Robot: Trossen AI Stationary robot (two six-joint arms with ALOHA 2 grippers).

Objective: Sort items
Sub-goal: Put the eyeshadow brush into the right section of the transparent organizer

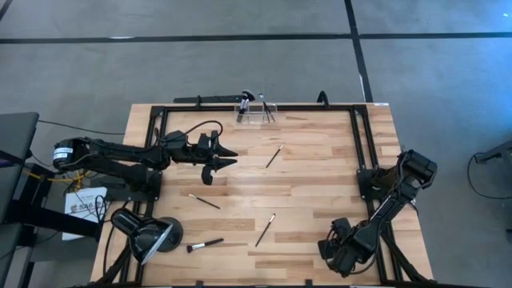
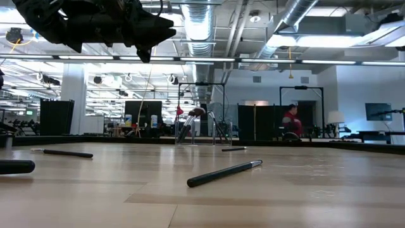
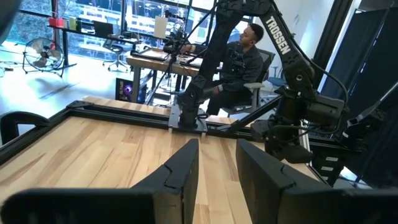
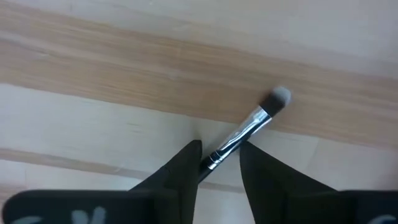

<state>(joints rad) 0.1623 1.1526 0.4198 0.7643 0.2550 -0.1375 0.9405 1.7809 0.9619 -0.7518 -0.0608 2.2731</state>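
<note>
"TROSSEN" on the right arm (image 3: 278, 37); right fingers (image 4: 219, 163) seemingly around a brush (image 4: 252, 127), left's (image 3: 214, 177) parted.

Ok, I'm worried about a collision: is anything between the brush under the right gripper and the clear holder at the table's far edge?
Nothing upright. Between the brush at the right gripper and the clear holder, only one loose brush lies flat on the wood. The left gripper hovers off to the side of that line.
</note>
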